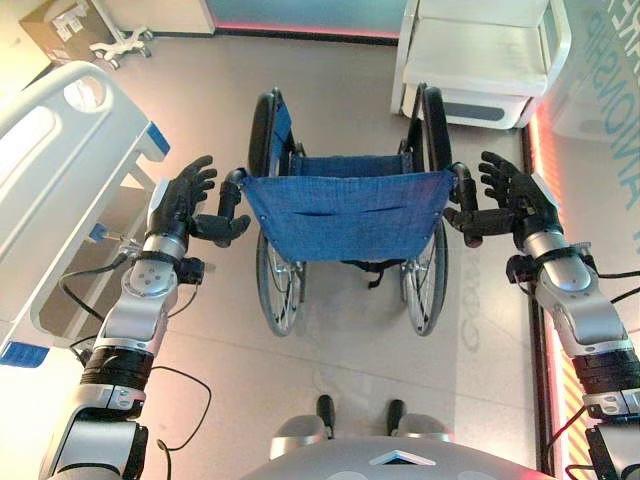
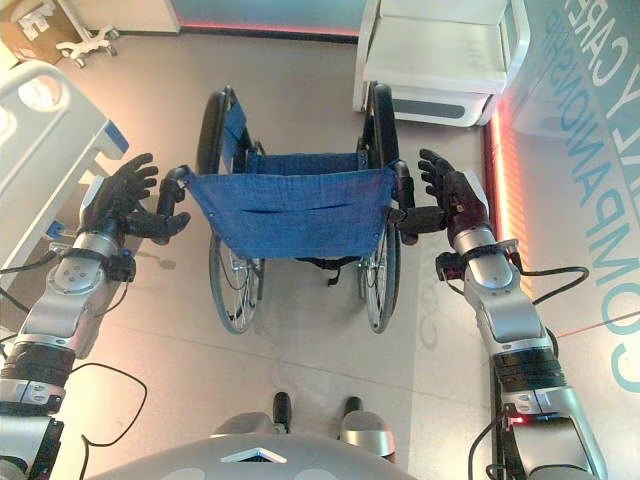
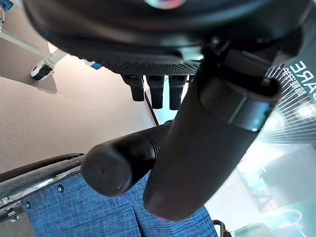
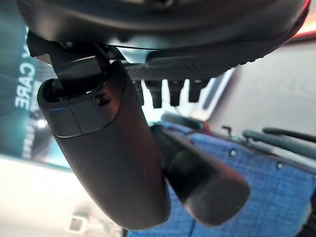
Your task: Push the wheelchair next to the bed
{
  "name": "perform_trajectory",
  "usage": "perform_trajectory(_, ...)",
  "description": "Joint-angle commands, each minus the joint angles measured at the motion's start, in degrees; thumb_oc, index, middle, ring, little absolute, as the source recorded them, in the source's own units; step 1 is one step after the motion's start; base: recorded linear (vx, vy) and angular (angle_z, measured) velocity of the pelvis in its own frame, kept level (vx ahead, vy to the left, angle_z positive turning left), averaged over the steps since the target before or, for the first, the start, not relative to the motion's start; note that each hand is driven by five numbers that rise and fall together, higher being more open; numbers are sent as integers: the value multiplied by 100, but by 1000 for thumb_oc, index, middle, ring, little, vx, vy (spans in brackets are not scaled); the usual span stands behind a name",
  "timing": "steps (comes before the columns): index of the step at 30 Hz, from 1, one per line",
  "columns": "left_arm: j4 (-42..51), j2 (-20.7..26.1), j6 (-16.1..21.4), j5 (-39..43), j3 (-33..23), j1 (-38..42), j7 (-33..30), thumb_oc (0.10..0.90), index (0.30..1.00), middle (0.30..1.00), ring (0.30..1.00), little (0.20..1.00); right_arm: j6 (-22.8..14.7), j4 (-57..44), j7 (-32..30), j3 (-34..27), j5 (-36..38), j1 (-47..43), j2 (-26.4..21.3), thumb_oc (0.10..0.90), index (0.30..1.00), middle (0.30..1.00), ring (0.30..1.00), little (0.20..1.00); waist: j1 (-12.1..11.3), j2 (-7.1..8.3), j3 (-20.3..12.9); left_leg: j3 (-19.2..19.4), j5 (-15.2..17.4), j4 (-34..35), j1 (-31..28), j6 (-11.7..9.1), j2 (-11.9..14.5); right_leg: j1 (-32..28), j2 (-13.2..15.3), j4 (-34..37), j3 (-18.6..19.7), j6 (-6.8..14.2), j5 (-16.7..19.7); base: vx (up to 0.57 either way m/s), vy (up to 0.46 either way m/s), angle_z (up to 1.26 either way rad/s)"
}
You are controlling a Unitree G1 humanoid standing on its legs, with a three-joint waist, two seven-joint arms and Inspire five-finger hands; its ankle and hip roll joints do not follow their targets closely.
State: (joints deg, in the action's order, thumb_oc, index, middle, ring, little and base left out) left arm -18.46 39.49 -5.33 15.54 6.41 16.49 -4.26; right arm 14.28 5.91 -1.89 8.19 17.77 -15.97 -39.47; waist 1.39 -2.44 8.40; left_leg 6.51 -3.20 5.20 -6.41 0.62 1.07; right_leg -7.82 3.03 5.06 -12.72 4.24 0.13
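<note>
The wheelchair [image 1: 345,205], with a blue cloth back and black wheels, stands in mid-floor facing away from me. My left hand [image 1: 185,195] is at its left push handle [image 1: 232,195], fingers straight and spread, thumb [image 3: 207,148] lying alongside the black grip [image 3: 118,163]. My right hand [image 1: 510,190] is likewise at the right push handle [image 1: 462,190], fingers straight, thumb [image 4: 108,163] next to the grip [image 4: 207,185]. Neither hand is curled round its grip. The white bed [image 1: 60,170] with blue corner pads runs along the left, its end close to my left arm.
A white cabinet-like unit [image 1: 490,60] stands at the back right, just beyond the wheelchair's right wheel. A cardboard box [image 1: 60,25] and a white wheeled stand base [image 1: 120,42] sit at the back left. A red-lit wall strip [image 1: 545,140] borders the right side.
</note>
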Motion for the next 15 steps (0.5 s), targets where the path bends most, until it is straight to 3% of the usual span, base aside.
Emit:
perform_trajectory(1, -744, 686, -102, -271, 84, 631, -346, 800, 900, 900, 900, 900, 67, -114, 161, 337, 19, -536, -279, 800, 900, 900, 900, 900, -43, 195, -238, 149, 580, -73, -200, 25, -249, 149, 101, -484, 100, 167, -275, 0, 0, 0)
perform_trajectory(9, -1111, 780, -555, -437, 416, 940, -247, 800, 900, 900, 900, 900, 756, 554, 180, 794, 47, -933, -152, 800, 900, 900, 900, 900, -116, 206, -252, 124, 568, -92, -177, 19, -259, 132, 108, -487, 59, 153, -286, 2, 0, -1)
perform_trajectory(15, -1393, 851, -1205, -550, 616, 1169, -74, 800, 900, 900, 900, 900, 1364, 1012, 384, 1097, 27, -1253, -199, 800, 900, 900, 900, 900, -170, 249, -230, 114, 569, -115, -179, 24, -268, 106, 106, -500, 15, 138, -297, 0, 0, 0)
